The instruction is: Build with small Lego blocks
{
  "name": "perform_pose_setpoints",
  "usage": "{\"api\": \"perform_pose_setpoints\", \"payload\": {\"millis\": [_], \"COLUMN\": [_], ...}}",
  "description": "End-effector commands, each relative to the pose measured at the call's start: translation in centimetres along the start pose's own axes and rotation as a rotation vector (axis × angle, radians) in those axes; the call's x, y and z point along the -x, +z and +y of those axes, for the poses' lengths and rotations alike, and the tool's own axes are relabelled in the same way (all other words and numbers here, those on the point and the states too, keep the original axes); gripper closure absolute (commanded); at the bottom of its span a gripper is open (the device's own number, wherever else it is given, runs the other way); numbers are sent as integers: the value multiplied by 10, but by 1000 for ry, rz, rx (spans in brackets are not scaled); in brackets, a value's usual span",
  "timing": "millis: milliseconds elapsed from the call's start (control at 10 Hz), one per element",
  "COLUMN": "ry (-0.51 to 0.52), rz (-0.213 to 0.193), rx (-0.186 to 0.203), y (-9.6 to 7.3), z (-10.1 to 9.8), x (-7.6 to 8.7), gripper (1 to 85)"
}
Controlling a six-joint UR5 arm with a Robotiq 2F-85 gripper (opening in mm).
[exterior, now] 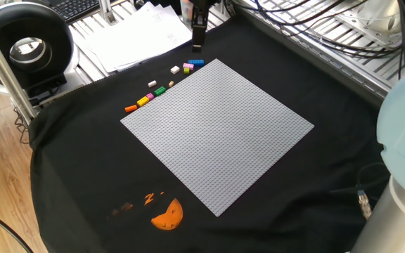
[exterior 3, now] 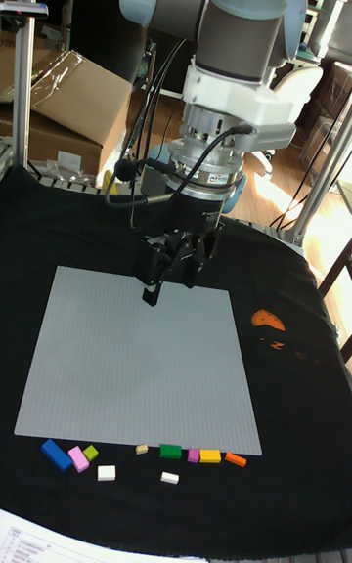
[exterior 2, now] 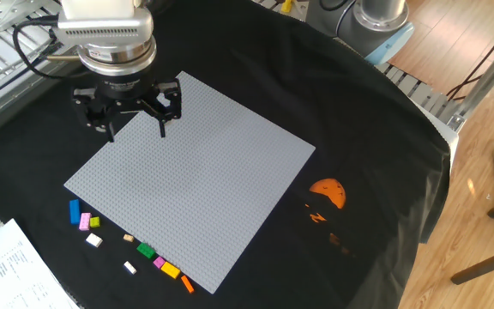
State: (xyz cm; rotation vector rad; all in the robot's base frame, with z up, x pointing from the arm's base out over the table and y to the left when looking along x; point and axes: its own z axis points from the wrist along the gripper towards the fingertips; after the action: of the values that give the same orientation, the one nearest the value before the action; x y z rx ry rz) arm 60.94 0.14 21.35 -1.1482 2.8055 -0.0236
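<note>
Gripper [exterior 2: 135, 122] hanging over the grey baseplate [exterior 2: 195, 184] near its corner, fingers spread apart and gripping nothing, clear of the studs; in the tall fixed view, gripper [exterior 3: 168, 280] pointing straight down above the plate's upper middle. Beyond the plate edge away from the gripper, on the black cloth [exterior 2: 376, 172], a loose row of small Lego blocks: blue brick [exterior 2: 75, 210], pink brick [exterior 2: 84, 221] and small lime piece [exterior 2: 94, 222] close together; white brick [exterior 2: 94, 240], tan bit [exterior 2: 129, 238], second white brick [exterior 2: 130, 268]; further along, green brick [exterior 2: 146, 251], yellow brick [exterior 2: 171, 270], orange brick [exterior 2: 186, 285]. Farthest from the gripper, past the plate's opposite side, orange half-round print [exterior 2: 328, 192].
</note>
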Motion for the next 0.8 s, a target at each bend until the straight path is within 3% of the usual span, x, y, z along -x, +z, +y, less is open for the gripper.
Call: {"api": "perform_pose_setpoints", "payload": {"millis": [0, 100, 200, 300, 600, 700], "ry": [107, 77, 14, -28, -125, -167], "rz": [-58, -45, -58, -47, 31, 47], "rx": [76, 42, 12, 6, -10, 13], "y": [-3, -2, 0, 5, 20, 27], "z": [18, 10, -2, -13, -45, -52], "x": [16, 12, 17, 18, 2, -6], "gripper": [117, 70, 20, 7, 13, 13]}}
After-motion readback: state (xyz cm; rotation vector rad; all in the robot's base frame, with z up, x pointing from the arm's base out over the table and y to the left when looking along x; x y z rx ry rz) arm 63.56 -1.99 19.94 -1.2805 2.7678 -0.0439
